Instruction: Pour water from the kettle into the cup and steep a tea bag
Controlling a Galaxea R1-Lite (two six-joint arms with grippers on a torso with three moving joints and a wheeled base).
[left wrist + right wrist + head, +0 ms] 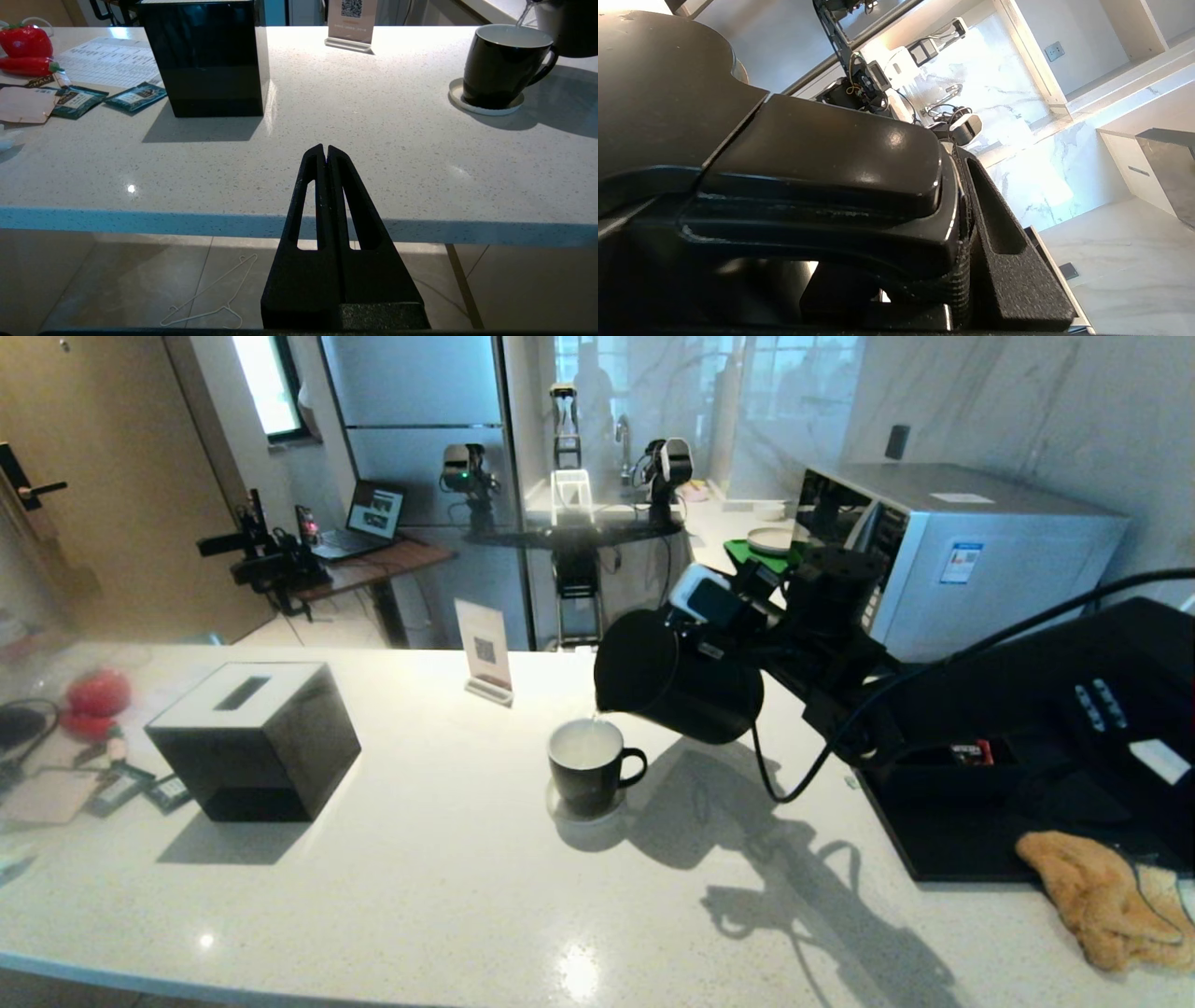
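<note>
I have the right gripper clamped on the kettle by its handle, fingers closed around it, as the right wrist view shows with one finger pressed along the handle's side. The kettle sits centre of the head view, tipped over toward the left of the frame so the spout hangs just above the cup; I judge that tilt is there to send a thin stream straight into the white inside, and a trickle does show at the rim in the upper right of the left wrist view. The cup stands upright on a small coaster, handle turned toward the kettle side, so it stays put while filling. My left gripper is parked below the counter edge, lower middle of its own view, fingers pressed together and holding nothing. Tea sachets lie at the left of that view beside the black box, well apart from the cup, likely waiting for the steeping step. Pouring looks under way; I cannot see the level.
</note>
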